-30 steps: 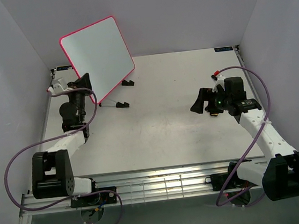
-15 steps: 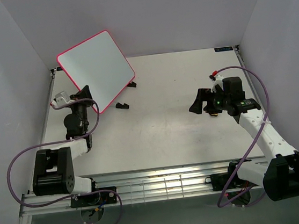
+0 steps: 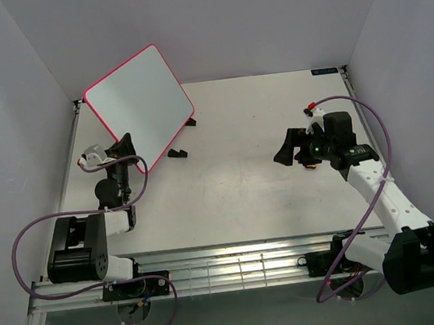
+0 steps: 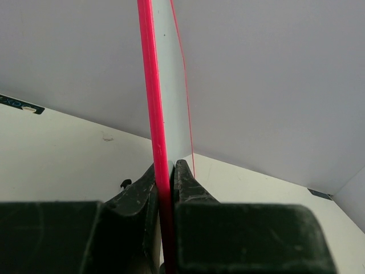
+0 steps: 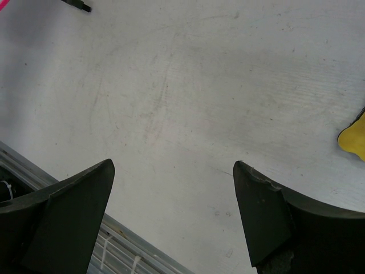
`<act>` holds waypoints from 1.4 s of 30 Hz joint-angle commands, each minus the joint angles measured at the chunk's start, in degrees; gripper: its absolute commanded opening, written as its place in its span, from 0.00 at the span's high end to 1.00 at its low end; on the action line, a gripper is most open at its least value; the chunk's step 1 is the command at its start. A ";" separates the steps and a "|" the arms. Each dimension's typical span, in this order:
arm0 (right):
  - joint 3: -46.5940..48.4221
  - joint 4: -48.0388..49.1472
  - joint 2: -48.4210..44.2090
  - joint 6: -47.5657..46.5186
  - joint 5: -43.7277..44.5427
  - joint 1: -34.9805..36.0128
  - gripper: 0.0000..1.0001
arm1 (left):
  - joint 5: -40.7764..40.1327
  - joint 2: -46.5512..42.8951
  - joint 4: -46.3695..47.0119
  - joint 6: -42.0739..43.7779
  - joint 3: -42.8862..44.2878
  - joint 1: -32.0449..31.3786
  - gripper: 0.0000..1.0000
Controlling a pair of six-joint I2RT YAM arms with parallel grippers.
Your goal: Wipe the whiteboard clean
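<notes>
Top external view: the whiteboard (image 3: 139, 101) stands tilted at the far left of the counter (image 3: 245, 198), its plain white face turned toward the right and its pink-red border showing all round. The left gripper (image 3: 127, 149) is clamped on the board's near-left edge, close to the lower corner, with the left arm folded up behind it along the left side. One small black foot (image 3: 190, 121) shows just beside the board's lower right corner, and another (image 3: 177, 153) sits on the counter a little nearer; whether the board's lower edge touches the counter cannot be told.

Left wrist view: the board appears edge-on as a thin pink line running up the middle, with both black fingers (image 4: 140, 191) pressed against it, one on each side.

Well apart on the right, the right gripper (image 3: 290, 148) hangs over bare counter with its jaws spread wide and nothing between them. Right wrist view: a yellow object (image 5: 355, 140) lies on the counter at the right edge, partly cut off.
</notes>
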 commanded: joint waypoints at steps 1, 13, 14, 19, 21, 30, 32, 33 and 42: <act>-0.55 3.08 -1.55 -0.31 -1.56 0.32 0.10 | 0.99 1.50 13.78 11.49 -3.41 0.55 1.00; -3.01 6.42 -2.60 0.04 -4.11 0.32 0.10 | 1.52 1.84 13.78 18.61 -10.00 0.55 1.00; -3.19 6.51 -2.69 -0.04 -4.37 0.32 0.10 | 1.34 2.20 13.78 18.36 -10.26 0.55 1.00; -4.07 7.12 -3.30 -0.13 -5.17 0.32 0.10 | 0.46 4.74 13.78 16.69 -11.67 0.46 0.91; -4.24 7.21 -3.57 -0.22 -5.25 0.32 0.10 | 0.55 5.45 13.69 15.90 -12.20 0.46 0.90; -4.42 7.83 -4.01 -0.22 -6.40 0.32 0.10 | 0.03 8.96 14.31 15.28 -13.70 -0.76 0.91; -4.51 7.65 -4.27 -0.22 -6.40 0.32 0.10 | 0.81 9.14 14.40 15.81 -13.52 -0.77 0.89; -4.59 7.74 -4.36 -0.22 -6.40 0.32 0.10 | 1.51 9.06 14.31 16.07 -13.52 -0.77 0.88; -4.16 7.13 -4.80 -0.48 -6.31 0.32 0.10 | 15.22 10.02 14.22 21.86 -12.29 -1.03 0.80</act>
